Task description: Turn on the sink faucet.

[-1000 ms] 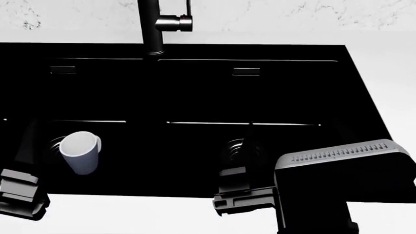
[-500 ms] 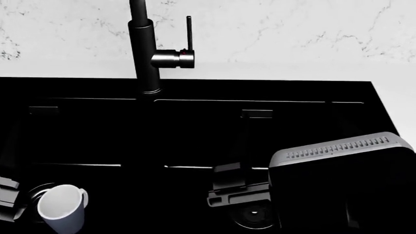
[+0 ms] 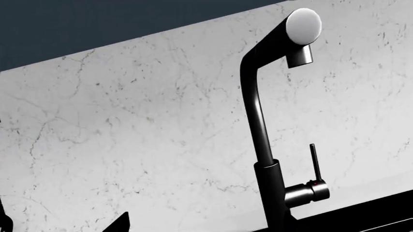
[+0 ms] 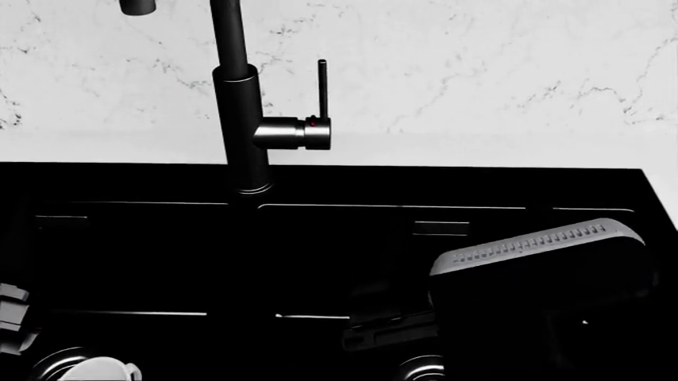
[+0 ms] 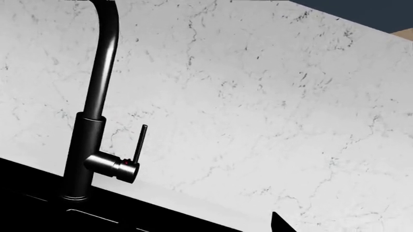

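In the head view, a grey part of the left gripper [image 4: 11,317] is seen at the far left edge, low in the frame; whether its jaws are wide or narrow cannot be told, since most of it is cut off. Just beside it, at the bottom left, the rim of a white cup [image 4: 101,370] is seen over a ringed metal drain [image 4: 53,363]. The sink [image 4: 350,230] is shown as a glossy black basin filling the lower half of the frame, marked by thin bright edge lines. The sink faucet [image 4: 241,119] stands upright at the back edge of the sink, left of centre, against a white marbled backsplash [image 4: 477,71]. A short stub [image 4: 291,133] sticks out to its right, bearing a tiny red dot and a thin lever rod [image 4: 322,87] that points straight up. At the lower centre a dark part of the right gripper [image 4: 387,329] is seen, well apart from the faucet; its jaw state cannot be told. To its right, the bulky black right arm [image 4: 541,302] with a grey vented top fills the lower right.

In the left wrist view the faucet's spout [image 3: 300,34] is shown curving over at the upper right.
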{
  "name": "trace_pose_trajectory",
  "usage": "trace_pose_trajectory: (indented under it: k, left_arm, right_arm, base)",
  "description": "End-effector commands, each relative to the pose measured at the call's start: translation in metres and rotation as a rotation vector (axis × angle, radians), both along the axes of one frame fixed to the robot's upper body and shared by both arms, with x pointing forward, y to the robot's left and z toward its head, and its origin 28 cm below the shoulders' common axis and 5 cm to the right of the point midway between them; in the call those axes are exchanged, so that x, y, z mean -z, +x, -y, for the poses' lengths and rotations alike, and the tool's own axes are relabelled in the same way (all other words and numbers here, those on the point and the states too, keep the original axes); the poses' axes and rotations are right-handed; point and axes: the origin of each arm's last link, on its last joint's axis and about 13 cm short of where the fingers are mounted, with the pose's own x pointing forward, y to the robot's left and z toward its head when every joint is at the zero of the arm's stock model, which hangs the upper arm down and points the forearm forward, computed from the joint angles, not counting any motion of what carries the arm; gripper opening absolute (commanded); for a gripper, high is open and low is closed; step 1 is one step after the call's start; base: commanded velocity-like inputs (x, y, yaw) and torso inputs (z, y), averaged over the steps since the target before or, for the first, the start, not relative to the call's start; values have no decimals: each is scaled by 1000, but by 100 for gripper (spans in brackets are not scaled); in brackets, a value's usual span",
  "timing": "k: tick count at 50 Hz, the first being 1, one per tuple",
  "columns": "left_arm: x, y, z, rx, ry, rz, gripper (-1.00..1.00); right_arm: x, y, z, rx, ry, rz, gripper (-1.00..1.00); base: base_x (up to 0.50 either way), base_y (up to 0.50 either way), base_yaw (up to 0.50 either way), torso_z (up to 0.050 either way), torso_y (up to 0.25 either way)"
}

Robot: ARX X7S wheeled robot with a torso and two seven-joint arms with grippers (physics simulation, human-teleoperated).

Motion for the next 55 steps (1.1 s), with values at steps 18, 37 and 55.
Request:
trace_pose_trajectory:
  k: [18, 37, 55]
  left_arm:
    - [-4, 2, -3, -1, 4, -128, 100]
    - [-4, 1, -4, -9, 4, -155, 100]
    - [-4, 2, -4, -7, 61, -140, 100]
  right_arm:
    - [-80, 93, -33, -161, 55, 24, 100]
    - [-114, 157, -47, -174, 66, -18, 100]
    - [-131, 202, -54, -145, 36, -71, 100]
  base:
    - [0, 0, 0, 0, 0]
    - [0, 0, 0, 0, 0]
    - [0, 0, 0, 9, -54]
